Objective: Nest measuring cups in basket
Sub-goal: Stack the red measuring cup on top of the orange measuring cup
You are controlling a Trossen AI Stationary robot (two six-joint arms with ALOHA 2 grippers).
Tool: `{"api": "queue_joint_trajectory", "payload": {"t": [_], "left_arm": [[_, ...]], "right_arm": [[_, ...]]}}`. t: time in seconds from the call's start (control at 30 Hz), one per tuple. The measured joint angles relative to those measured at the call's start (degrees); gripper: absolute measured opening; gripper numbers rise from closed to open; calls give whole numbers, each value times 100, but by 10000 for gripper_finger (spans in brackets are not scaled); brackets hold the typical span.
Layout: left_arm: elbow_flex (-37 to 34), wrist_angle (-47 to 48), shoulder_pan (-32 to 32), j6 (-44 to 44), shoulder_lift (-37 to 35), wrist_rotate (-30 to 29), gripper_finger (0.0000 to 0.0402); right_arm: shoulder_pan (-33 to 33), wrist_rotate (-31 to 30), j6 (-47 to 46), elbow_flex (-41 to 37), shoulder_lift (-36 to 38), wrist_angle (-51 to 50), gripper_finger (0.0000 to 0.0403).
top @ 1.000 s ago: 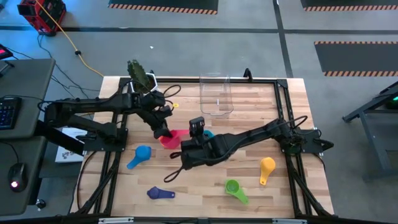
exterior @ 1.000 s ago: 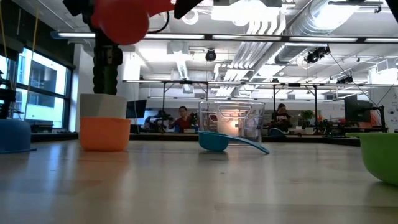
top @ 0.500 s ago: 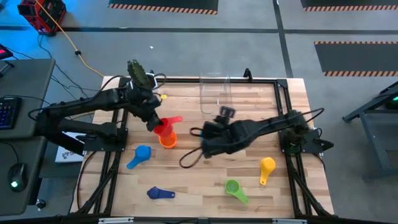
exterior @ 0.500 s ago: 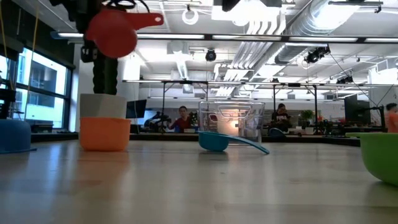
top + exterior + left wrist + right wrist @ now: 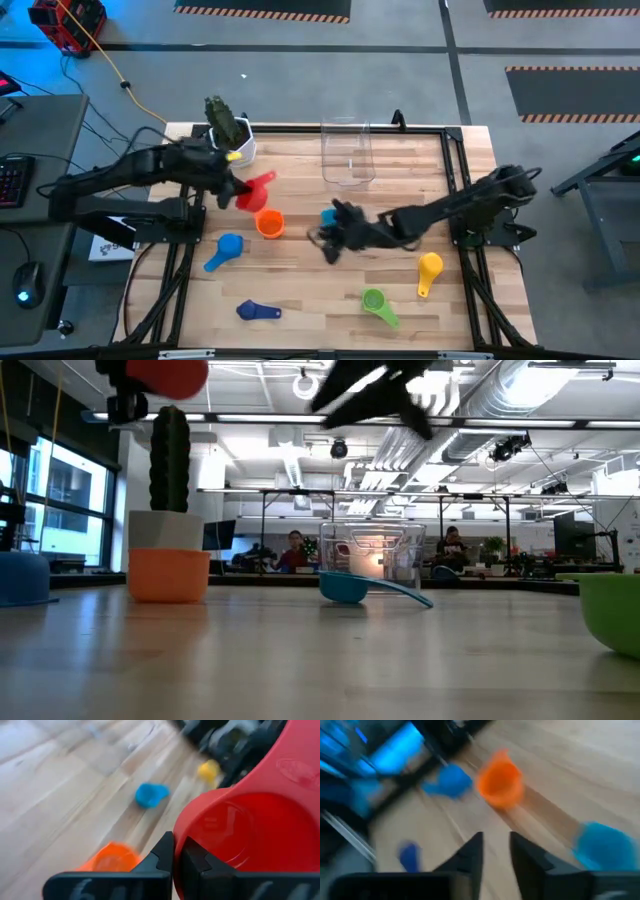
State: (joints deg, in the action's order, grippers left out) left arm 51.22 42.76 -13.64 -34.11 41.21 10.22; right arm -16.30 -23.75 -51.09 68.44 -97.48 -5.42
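My left gripper (image 5: 236, 191) is shut on the red measuring cup (image 5: 254, 192), held high above the table's left part; the cup fills the left wrist view (image 5: 240, 830) and shows at the top of the low view (image 5: 165, 372). The orange cup (image 5: 268, 223) stands on its base just below and nearer. My right gripper (image 5: 334, 241) hovers open and empty over the table's middle, beside the light blue cup (image 5: 328, 215). The clear basket (image 5: 348, 152) stands at the far edge. Blue (image 5: 228, 248), dark blue (image 5: 258, 311), green (image 5: 377, 303) and yellow (image 5: 430, 268) cups lie on the table. My left gripper pinches the red cup's wall at the rim (image 5: 186, 832), on the side away from its handle (image 5: 300, 767). One finger seems to be inside the bowl and one outside. The cup is lifted clear of the table, its handle pointing toward the table's right.
A white pot with a green cactus (image 5: 228, 125) stands at the far left corner, close behind my left gripper. Black frame rails run along the table's edges (image 5: 455, 170). Bare wood lies between the basket and the cups.
My left gripper has carried the red cup up and toward the table's far left, off the spot over the orange cup, which stays where it was. My right arm has stayed over the table's middle, and its gripper has turned.
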Motion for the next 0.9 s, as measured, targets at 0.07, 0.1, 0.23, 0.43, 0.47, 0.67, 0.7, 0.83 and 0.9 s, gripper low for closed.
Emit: {"api": "queue_joint_trajectory", "payload": {"t": [0.07, 0.1, 0.23, 0.43, 0.47, 0.67, 0.7, 0.83, 0.9], "left_arm": [[0, -162, -33, -187, -223, 1, 1], [0, -281, -33, -260, -311, -5, 1], [0, -514, -33, -448, -572, -216, 1], [0, -718, -33, -579, -638, -335, 1], [0, -719, -33, -579, -638, -349, 1], [0, -761, -33, -866, -638, -536, 1], [0, -809, -33, -891, -638, -548, 1], [0, -1093, -33, -887, -683, -553, 1], [0, -1164, -33, -887, -684, -552, 1]], "right_arm": [[198, 172, 127, -10, -500, 881, 17], [279, 178, 243, 130, -766, 1104, 11], [615, 363, 426, 1217, -1765, 937, 7], [1048, 654, 853, 2944, -3003, -165, 1], [1107, 718, 900, 3212, -3163, -359, 1], [1300, 1364, 1231, 4660, -4035, -1279, 0], [1303, 1460, 1249, 4887, -4131, -1384, 0], [1301, 1543, 1285, 5608, -4570, -2080, 0], [1291, 1535, 1380, 5908, -4750, -2352, 0]]}}
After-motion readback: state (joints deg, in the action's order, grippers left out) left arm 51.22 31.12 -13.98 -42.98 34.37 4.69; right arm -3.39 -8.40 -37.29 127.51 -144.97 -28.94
